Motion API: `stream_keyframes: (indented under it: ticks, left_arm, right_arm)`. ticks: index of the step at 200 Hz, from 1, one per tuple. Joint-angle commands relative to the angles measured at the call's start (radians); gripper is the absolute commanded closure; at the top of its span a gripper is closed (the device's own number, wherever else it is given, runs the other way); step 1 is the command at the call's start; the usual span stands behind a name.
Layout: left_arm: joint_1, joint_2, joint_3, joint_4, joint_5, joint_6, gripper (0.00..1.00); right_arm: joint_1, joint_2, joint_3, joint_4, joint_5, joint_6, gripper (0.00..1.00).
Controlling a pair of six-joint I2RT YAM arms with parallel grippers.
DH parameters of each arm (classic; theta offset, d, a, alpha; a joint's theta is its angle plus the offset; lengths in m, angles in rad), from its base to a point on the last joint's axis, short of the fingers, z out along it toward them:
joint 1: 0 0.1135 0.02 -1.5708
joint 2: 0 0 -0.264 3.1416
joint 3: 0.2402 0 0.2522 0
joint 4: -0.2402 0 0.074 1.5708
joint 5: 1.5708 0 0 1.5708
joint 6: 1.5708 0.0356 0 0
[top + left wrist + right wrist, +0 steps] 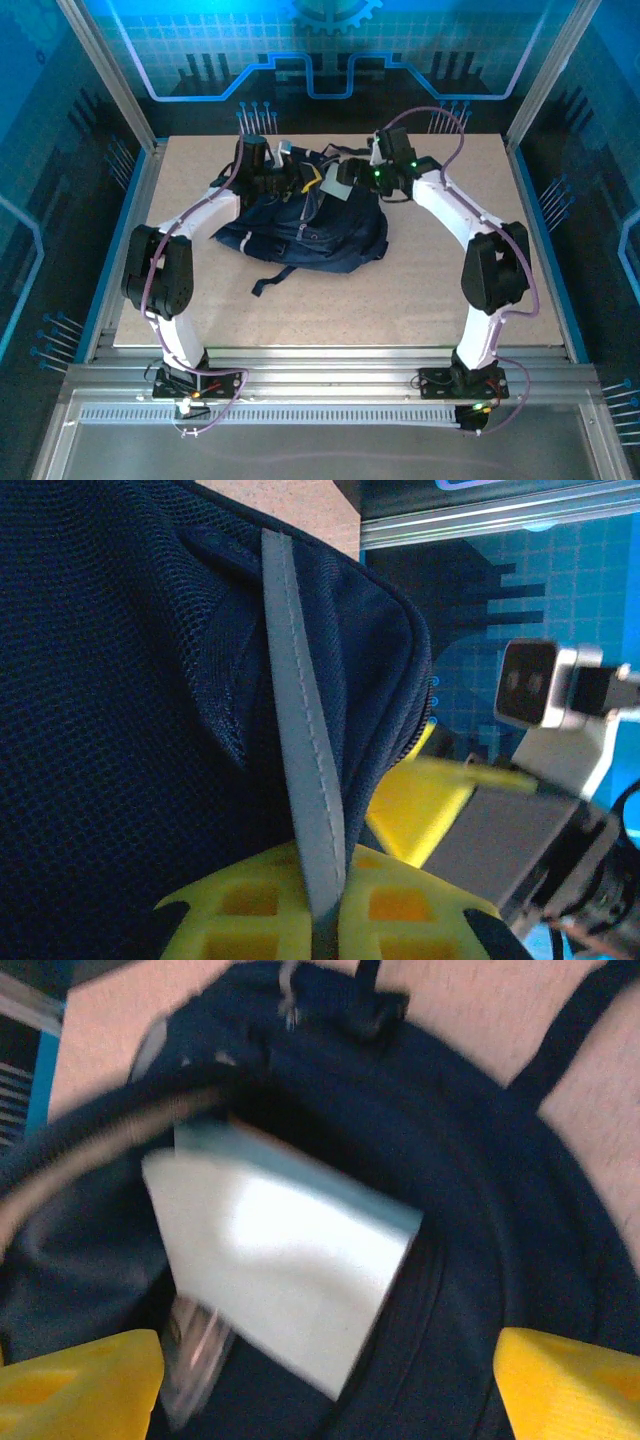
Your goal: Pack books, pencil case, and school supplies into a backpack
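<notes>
A blurred light-blue pad sits inside the backpack mouth — edges smeared

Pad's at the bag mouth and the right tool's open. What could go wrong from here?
1. The light-blue pad lies tilted in the mouth of the backpack, not clearly down inside; it may hang on the zip edge or slide out.
2. The left tool is shut on the backpack's grey-trimmed navy fabric edge; a slip would likely let the fabric drop over the pad.
</notes>
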Motion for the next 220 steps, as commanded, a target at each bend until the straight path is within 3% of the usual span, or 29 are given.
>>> stream_keyframes:
  ticks: [1, 16, 42, 66, 117, 142, 180, 220]
  left_arm:
    - [-0.009, -0.036, 0.099, 0.106, 0.118, -0.015, 1.0]
    - [-0.015, -0.044, 0.093, 0.1, 0.118, -0.003, 1.0]
    - [-0.025, -0.046, 0.085, 0.085, 0.076, 0.032, 1.0]
    - [-0.038, -0.01, 0.092, 0.132, 0.06, 0.008, 1.0]
    - [-0.09, 0.1, 0.181, 0.165, 0.043, -0.019, 1.0]
    - [-0.108, 0.129, 0.208, 0.148, 0.022, -0.016, 1.0]
    - [-0.115, 0.138, 0.187, 0.211, 0.023, -0.05, 1.0]
    - [-0.117, 0.138, 0.157, 0.225, 0.024, -0.062, 1.0]
  right_arm:
    - [-0.013, 0.118, 0.117, -0.049, -0.001, -0.063, 0.15]
    - [-0.01, 0.176, 0.158, -0.029, -0.056, -0.072, 0.22]
    - [-0.004, 0.213, 0.167, -0.045, -0.098, -0.079, 0.5]
    - [0.006, 0.141, 0.05, 0.003, -0.137, -0.057, 0.58]
    - [0.057, 0.029, -0.068, 0.018, -0.153, -0.025, 0.55]
    - [0.086, -0.026, -0.096, -0.01, -0.09, -0.02, 0.45]
    - [0.087, -0.006, -0.122, 0.038, -0.18, 0.016, 0.51]
    - [0.017, -0.048, -0.18, 0.072, -0.241, 0.005, 0.5]
